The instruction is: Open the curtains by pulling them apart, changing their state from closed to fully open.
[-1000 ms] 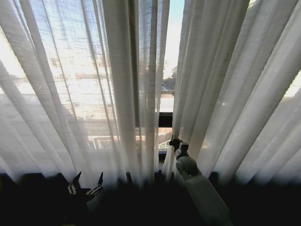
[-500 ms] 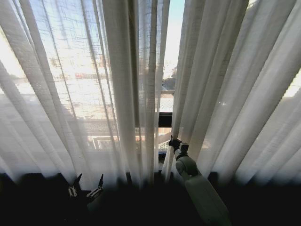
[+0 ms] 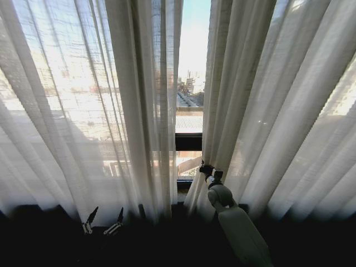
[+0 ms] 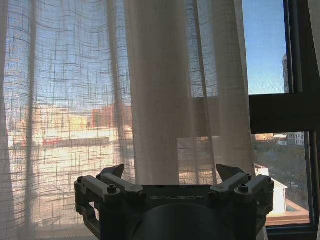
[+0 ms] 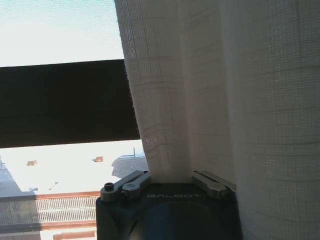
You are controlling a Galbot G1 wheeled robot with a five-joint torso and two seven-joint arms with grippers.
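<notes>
Fingers (image 5: 212, 181) of right gripper (image 3: 207, 170) clenched on right curtain's (image 3: 267, 111) inner edge.
Left gripper (image 3: 103, 219) low, released; pleats vertical, gap between curtains.

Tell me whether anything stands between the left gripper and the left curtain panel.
Nothing visible does. The left gripper hangs low with its jaws open, just short of the left curtain panel, with only open air between them. The right gripper is at the right curtain panel's inner edge.

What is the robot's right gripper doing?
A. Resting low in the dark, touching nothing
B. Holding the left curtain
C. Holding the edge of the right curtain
C: the right gripper has its fingers closed around the inner edge of the right curtain, beside the open gap.
</notes>
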